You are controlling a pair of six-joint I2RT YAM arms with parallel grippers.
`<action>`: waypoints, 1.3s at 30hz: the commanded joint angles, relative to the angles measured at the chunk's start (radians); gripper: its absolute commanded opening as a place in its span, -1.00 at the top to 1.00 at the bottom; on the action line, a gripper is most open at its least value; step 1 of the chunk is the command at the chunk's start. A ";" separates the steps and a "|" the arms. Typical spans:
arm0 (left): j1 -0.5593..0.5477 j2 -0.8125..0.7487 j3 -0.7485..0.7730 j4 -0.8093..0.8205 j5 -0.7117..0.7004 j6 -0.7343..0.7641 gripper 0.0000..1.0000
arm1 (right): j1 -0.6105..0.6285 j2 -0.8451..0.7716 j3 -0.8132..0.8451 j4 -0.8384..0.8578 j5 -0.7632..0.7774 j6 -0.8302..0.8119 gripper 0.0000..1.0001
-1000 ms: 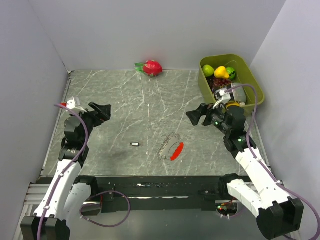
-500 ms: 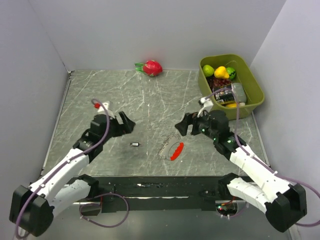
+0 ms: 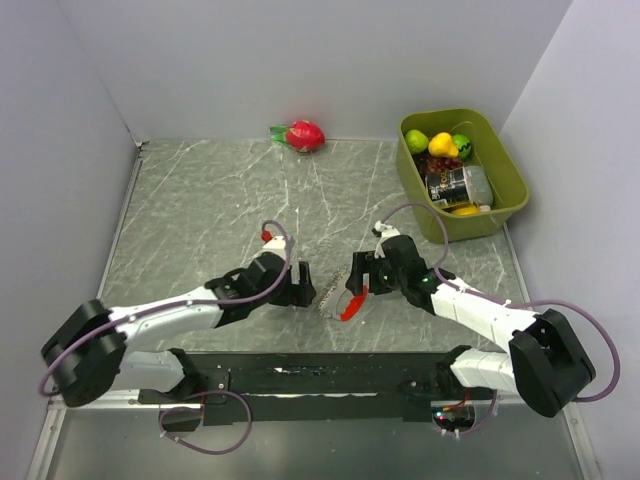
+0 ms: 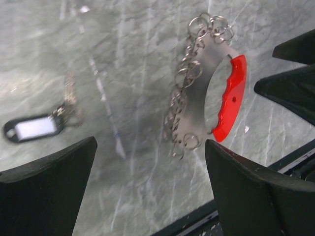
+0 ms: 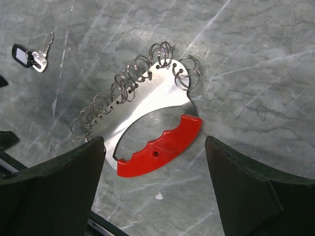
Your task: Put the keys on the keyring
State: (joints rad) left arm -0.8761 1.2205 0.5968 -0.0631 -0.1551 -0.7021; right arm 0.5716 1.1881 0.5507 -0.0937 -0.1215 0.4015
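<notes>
Grey marbled table (image 3: 200, 200) bears it all. By its near edge the keyring (image 5: 147, 128) lies flat between the spread, empty fingers of the right gripper (image 5: 155, 140). Its long axis runs near-left to far-right, red grip on the right. The left gripper (image 4: 150, 142), equally spread and empty, hangs beside the key (image 4: 34, 129). Likely the reaching step; next, each needs 1 careful pinch.
</notes>
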 commanded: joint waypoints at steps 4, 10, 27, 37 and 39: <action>-0.018 0.161 0.127 0.154 0.034 0.006 -0.93 | 0.005 -0.012 -0.041 0.048 0.019 0.082 -0.69; -0.018 0.296 0.192 0.198 0.124 0.015 -0.78 | 0.004 0.001 -0.100 0.077 0.002 0.143 -0.46; -0.024 0.402 0.140 0.252 0.229 -0.036 -0.01 | 0.005 0.209 -0.092 0.239 -0.109 0.197 -0.22; -0.121 0.346 0.139 0.099 0.068 -0.074 0.02 | 0.004 0.347 0.103 0.253 -0.155 0.151 -0.22; -0.136 0.324 0.143 0.045 0.013 -0.086 -0.10 | 0.005 0.346 0.130 0.236 -0.158 0.143 -0.23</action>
State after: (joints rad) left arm -0.9699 1.6077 0.7406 0.0856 -0.0257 -0.7429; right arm 0.5716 1.5238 0.6144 0.1593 -0.2459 0.5728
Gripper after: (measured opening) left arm 0.496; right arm 0.611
